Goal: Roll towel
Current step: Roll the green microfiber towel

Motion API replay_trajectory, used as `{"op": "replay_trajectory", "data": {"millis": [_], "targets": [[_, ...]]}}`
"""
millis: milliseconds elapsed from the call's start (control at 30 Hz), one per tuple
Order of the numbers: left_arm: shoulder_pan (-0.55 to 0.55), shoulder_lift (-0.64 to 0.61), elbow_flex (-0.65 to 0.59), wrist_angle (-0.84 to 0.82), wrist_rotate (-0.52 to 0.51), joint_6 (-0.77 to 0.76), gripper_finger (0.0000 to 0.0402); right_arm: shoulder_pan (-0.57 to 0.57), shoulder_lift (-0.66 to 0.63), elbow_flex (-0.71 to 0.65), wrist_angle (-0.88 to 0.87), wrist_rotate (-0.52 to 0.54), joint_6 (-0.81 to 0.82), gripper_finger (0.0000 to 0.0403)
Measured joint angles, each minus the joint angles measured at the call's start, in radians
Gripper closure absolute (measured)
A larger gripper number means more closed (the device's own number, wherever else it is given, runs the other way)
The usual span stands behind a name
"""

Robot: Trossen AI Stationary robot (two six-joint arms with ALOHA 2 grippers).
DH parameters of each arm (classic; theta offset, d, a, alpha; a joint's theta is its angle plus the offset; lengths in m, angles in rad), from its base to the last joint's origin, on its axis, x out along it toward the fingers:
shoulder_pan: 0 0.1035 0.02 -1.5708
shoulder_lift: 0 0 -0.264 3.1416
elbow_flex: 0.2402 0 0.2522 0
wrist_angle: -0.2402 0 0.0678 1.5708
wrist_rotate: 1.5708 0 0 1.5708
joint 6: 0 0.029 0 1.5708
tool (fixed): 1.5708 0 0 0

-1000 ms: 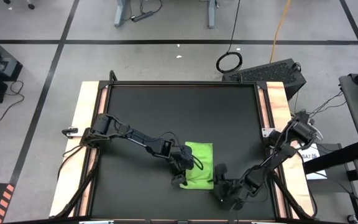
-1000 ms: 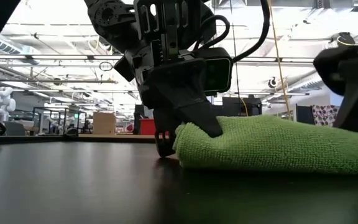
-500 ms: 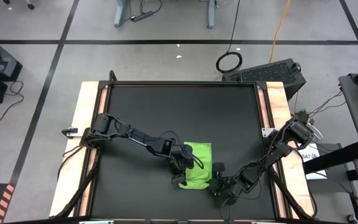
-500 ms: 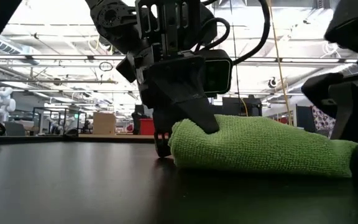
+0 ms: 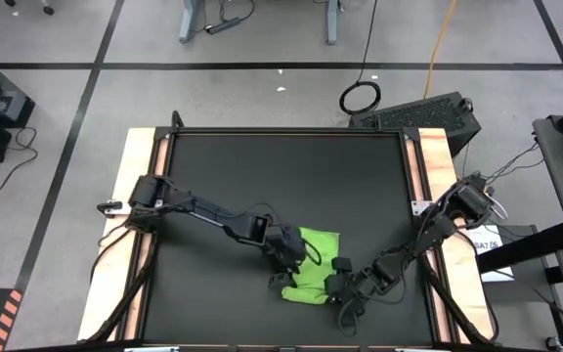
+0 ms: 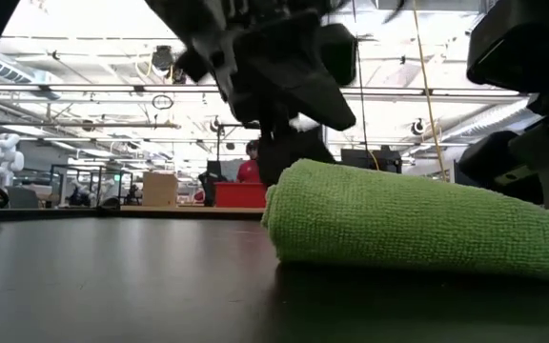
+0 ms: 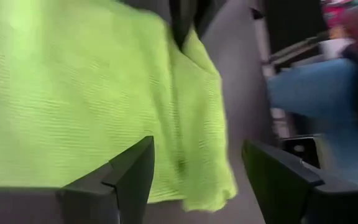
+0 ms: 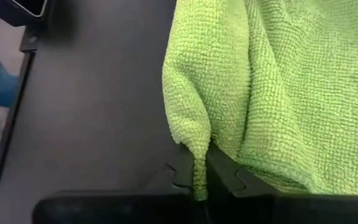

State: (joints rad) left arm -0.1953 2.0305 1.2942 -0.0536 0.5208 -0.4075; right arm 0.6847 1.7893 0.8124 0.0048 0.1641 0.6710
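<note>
On the black table (image 5: 262,176), toward six o'clock, the rumpled green towel (image 5: 313,269) lies between both arms, the left gripper (image 5: 288,260) hanging spread wide at its nine o'clock edge, the right gripper (image 8: 199,177) pinched tight on a towel corner.

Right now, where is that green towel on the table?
From above, the towel lies near the black table's front edge, between the left gripper and right gripper.
</note>
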Motion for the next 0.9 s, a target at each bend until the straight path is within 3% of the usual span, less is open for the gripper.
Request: {"op": "replay_trajectory", "data": {"millis": [267, 500, 900], "targets": [[-0.143, -0.119, 0.003, -0.129, -0.382, 0.303, 0.0160, -0.017, 0.001, -0.002, 0.005, -0.072, 0.036, 0.0399], [-0.291, -0.108, 0.003, -0.122, -0.664, 0.417, 0.0160, -0.029, 0.001, -0.002, 0.026, -0.116, 0.051, 0.0400], [-0.386, -0.035, 0.003, -0.107, -0.846, 0.416, 0.0160, -0.052, 0.002, -0.002, 0.030, -0.130, 0.079, 0.0400]]}}
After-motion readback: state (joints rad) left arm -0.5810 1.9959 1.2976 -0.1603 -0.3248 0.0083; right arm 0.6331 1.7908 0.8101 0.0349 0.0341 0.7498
